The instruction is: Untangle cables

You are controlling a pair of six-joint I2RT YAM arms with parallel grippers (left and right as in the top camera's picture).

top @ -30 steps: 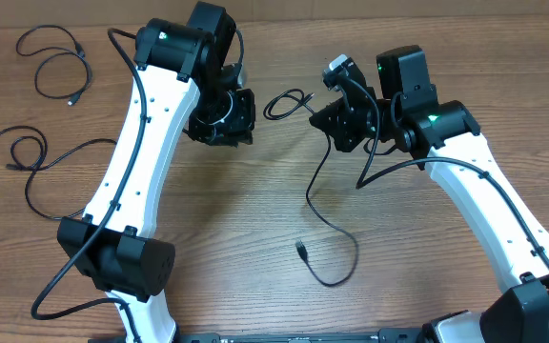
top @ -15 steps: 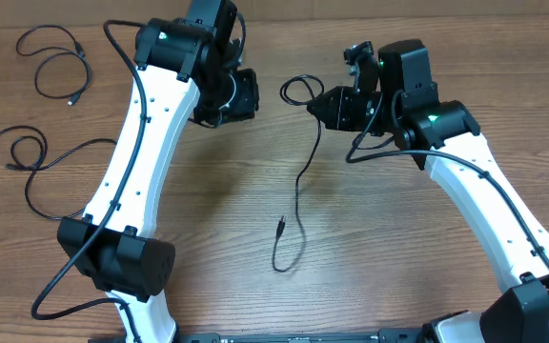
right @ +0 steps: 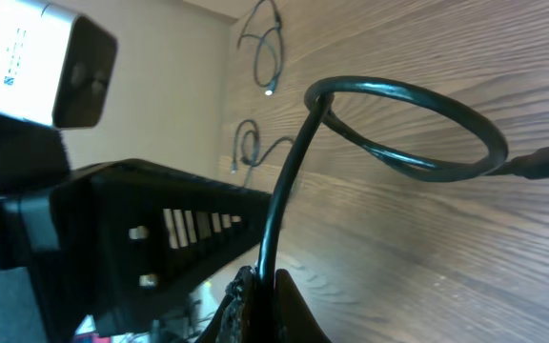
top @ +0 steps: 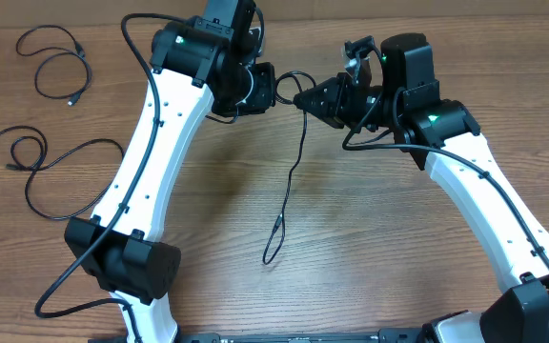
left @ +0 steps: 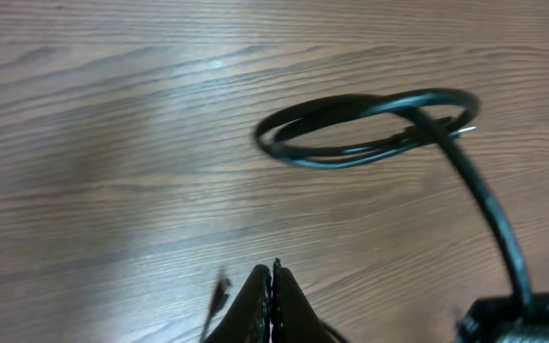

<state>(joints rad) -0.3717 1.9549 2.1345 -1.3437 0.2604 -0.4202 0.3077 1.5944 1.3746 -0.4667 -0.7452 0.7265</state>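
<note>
One thin black cable [top: 292,167] hangs between my two grippers, and its loose tail trails down to the table [top: 273,252]. My right gripper [top: 305,98] is shut on it just below a small loop [right: 408,124]; the strand runs up out of the closed fingers [right: 289,305]. My left gripper [top: 269,88] sits right beside that loop [left: 370,129], with its jaws pressed together [left: 273,276]. A short plug end [left: 219,297] sticks out on one side of them, but it lies beyond them, and they are shut on nothing. Two more cables [top: 60,62] [top: 27,162] lie apart at the far left.
The brown wooden table [top: 398,257] has its back edge well behind both grippers. The left arm's white link [top: 146,162] crosses the left half, with its base [top: 127,267] near the front. The right arm's link [top: 484,200] runs to the front right.
The left gripper moved right to the loop and shut. The right gripper shifted slightly left and raised the cable, so its tail straightened and slid left across the table.
</note>
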